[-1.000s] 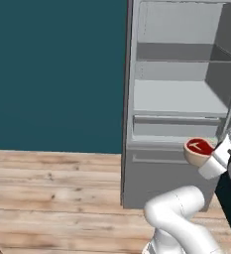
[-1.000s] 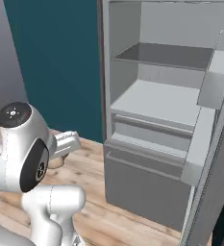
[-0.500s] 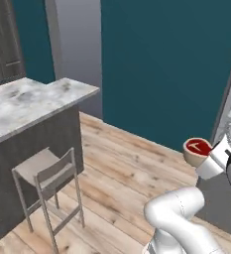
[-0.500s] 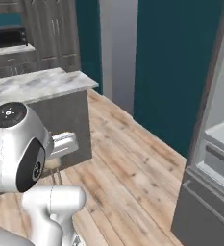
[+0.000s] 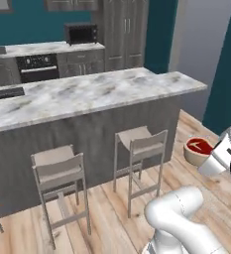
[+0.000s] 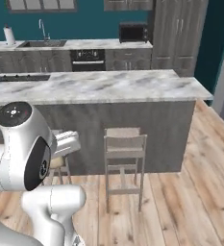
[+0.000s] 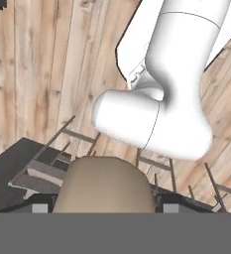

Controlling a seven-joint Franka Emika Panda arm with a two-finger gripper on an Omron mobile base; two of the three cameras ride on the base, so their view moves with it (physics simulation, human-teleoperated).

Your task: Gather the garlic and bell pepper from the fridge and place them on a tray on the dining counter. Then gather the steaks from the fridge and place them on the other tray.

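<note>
Raw steak (image 5: 198, 147), red with a cream fat rim, sits gripped in the pincer (image 5: 202, 155) at the right edge of the left base view, above the wooden floor (image 5: 196, 173). In the hand view its tan underside (image 7: 104, 186) lies between the pincer's dark tips. Ahead stands the marble-topped table (image 5: 87, 96) on a dark grey base, with bar stools (image 5: 141, 149) in front of it.

White-grey veined marble worktop (image 5: 87, 94) over dark grey panelled base; red, cream-rimmed raw steak (image 5: 198, 148) at right; pale planked wood floor (image 6: 190, 202).
</note>
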